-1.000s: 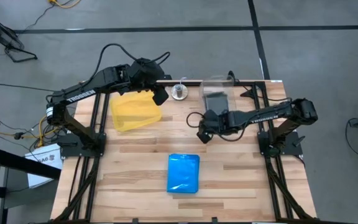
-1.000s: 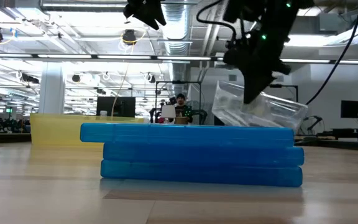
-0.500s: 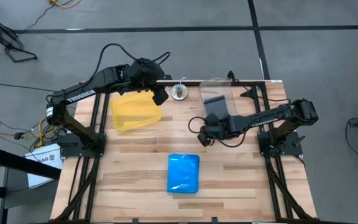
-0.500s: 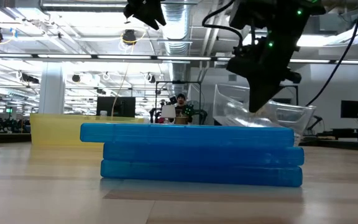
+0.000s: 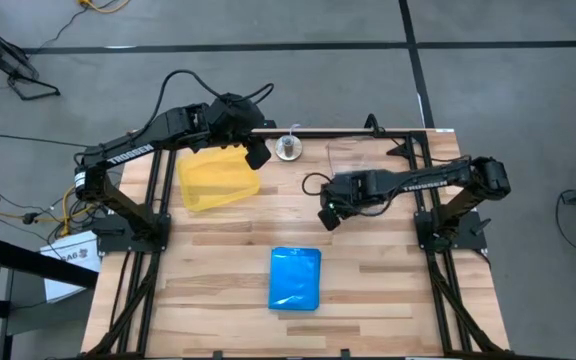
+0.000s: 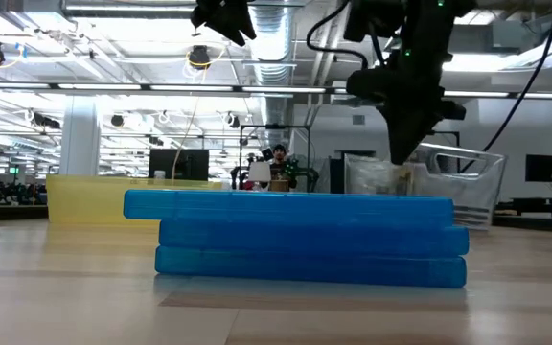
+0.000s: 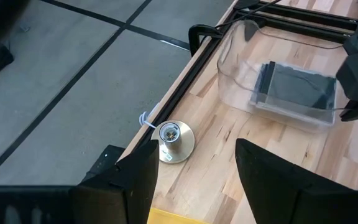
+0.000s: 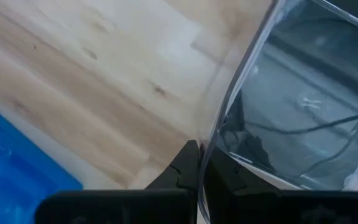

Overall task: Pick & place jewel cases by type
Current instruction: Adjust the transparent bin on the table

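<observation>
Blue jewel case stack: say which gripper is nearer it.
Right. The right gripper hangs just beyond the blue jewel cases; the left gripper is farther off, by the yellow tray.

Bright blue cases (image 5: 295, 278) lay stacked on pale wood table (image 5: 208, 270); a yellow tray (image 5: 216, 180) sat far left, a clear tub (image 5: 353, 155) far right.

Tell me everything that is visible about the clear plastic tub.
The clear plastic tub is see-through, with rounded corners and thin walls. It rests on the wooden table near the far right corner, and a dark jewel case lies inside. The shut right gripper pinches its rim.
</observation>
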Robot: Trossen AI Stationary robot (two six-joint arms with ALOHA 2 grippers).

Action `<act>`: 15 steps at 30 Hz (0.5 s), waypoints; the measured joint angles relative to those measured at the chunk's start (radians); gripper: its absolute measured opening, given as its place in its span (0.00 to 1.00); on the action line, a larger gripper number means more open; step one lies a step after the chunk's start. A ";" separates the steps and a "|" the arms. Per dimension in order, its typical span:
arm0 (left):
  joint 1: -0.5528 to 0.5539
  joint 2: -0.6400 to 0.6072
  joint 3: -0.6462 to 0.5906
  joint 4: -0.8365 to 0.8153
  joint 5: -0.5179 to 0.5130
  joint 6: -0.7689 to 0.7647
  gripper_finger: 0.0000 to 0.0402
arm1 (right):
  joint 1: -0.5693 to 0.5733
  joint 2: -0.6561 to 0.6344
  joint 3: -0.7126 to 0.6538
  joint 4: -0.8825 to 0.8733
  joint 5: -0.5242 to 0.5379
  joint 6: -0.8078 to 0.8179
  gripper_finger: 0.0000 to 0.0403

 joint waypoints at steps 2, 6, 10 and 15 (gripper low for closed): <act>0.000 0.000 0.000 0.000 0.001 0.005 0.51 | -0.018 0.000 0.000 -0.011 -0.044 -0.004 0.00; 0.000 0.000 0.000 0.000 0.002 0.018 0.51 | -0.046 0.000 0.000 -0.026 -0.058 -0.005 0.00; 0.000 0.000 0.000 0.000 0.002 0.033 0.51 | -0.078 0.000 0.000 -0.031 -0.058 0.003 0.03; 0.000 0.000 0.000 0.000 0.001 0.039 0.51 | -0.115 0.001 0.000 -0.046 -0.052 0.001 0.15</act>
